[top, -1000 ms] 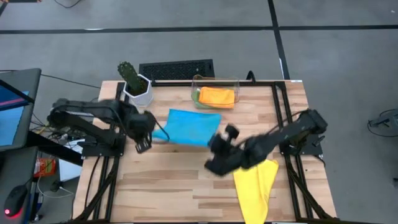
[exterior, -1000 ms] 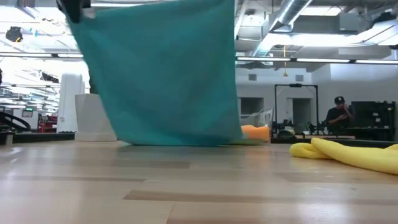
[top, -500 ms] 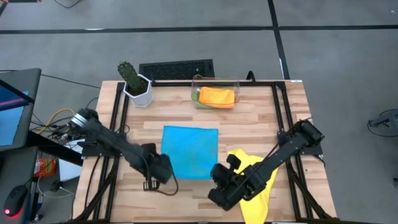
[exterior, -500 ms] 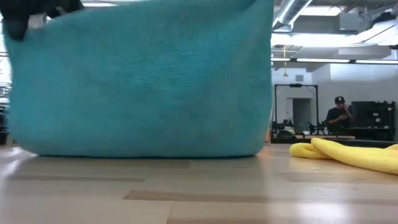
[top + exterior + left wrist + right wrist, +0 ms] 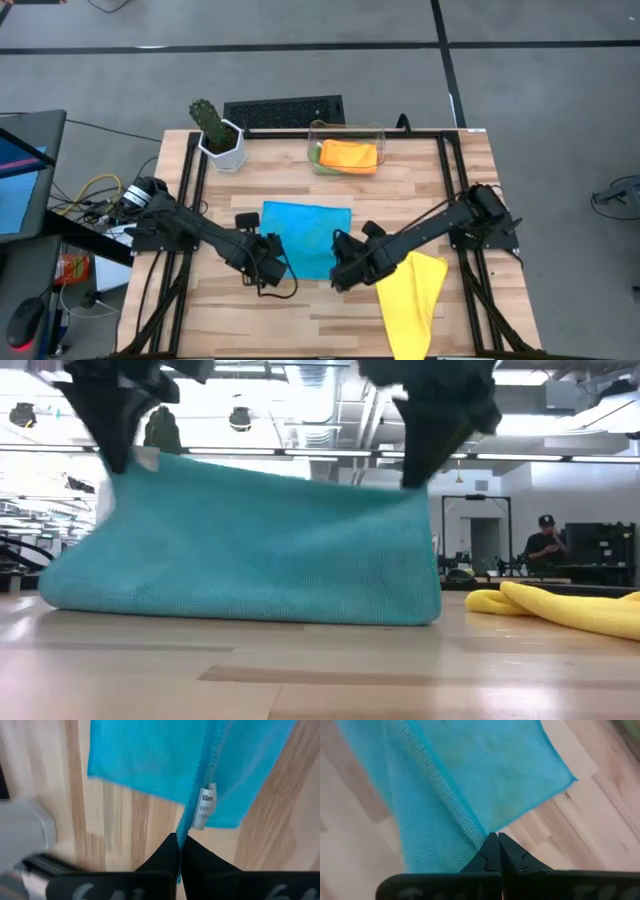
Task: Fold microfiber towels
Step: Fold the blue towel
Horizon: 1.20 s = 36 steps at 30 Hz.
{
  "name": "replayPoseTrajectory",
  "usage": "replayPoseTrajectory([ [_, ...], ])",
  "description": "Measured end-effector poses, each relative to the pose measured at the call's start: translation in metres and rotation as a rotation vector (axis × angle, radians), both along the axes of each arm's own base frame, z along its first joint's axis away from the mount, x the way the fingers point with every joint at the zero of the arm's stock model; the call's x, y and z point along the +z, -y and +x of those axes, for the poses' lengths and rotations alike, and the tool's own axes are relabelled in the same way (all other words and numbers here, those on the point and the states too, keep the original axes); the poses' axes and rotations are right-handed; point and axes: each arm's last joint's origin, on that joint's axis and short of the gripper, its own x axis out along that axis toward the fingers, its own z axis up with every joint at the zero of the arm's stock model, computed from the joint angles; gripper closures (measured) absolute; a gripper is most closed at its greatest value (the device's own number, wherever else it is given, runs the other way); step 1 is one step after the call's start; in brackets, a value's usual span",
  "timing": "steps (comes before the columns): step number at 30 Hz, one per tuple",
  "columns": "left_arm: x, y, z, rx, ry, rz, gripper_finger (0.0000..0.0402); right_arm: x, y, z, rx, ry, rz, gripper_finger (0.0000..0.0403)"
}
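Blue towel (image 5: 305, 238) lies at table centre, its near corners pinched: left gripper (image 5: 270, 272) at seven o'clock, right gripper (image 5: 340, 274) at five. White tag (image 5: 204, 808) reads perhaps "85%", "15%".

This is a robotics lab or open industrial workspace. The low view looks across a butcher-block table (image 5: 300, 310) into a large hall with exposed silver ducts (image 5: 500, 390) and strip lighting overhead, dark equipment racks (image 5: 600, 550) at three o'clock, and a person (image 5: 546, 540) standing far off. From above, the table sits on a grey concrete floor (image 5: 300, 70) crossed by dark lines, with a monitor (image 5: 20, 180) and loose cables (image 5: 95, 195) at nine o'clock.
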Motion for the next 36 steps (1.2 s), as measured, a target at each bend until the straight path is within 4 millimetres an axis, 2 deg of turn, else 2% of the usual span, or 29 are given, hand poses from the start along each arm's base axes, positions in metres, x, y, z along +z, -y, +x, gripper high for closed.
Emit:
replayPoseTrajectory([
  [6,-0.001,-0.017,0.013,-0.019,0.038,0.019,0.0401,-0.014,0.028,0.003,0.001,-0.082,-0.016,0.0397],
  [19,-0.002,-0.057,0.021,0.056,0.006,0.121,0.0402,-0.016,0.086,0.019,0.077,-0.175,-0.044,0.0397],
  [24,-0.019,-0.067,0.004,0.115,-0.045,0.099,0.0402,-0.016,0.098,0.024,0.097,-0.162,-0.039,0.0397],
  [28,-0.031,-0.069,-0.01,0.139,-0.013,0.037,0.0401,-0.016,0.104,0.025,0.109,-0.165,-0.025,0.0397],
  [31,-0.032,-0.071,-0.012,0.151,0.025,0.015,0.0402,-0.019,0.105,0.024,0.11,-0.167,-0.014,0.0397],
  [36,-0.032,-0.077,-0.001,0.14,0.115,0.02,0.0402,-0.034,0.109,0.016,0.107,-0.223,0.022,0.0397],
])
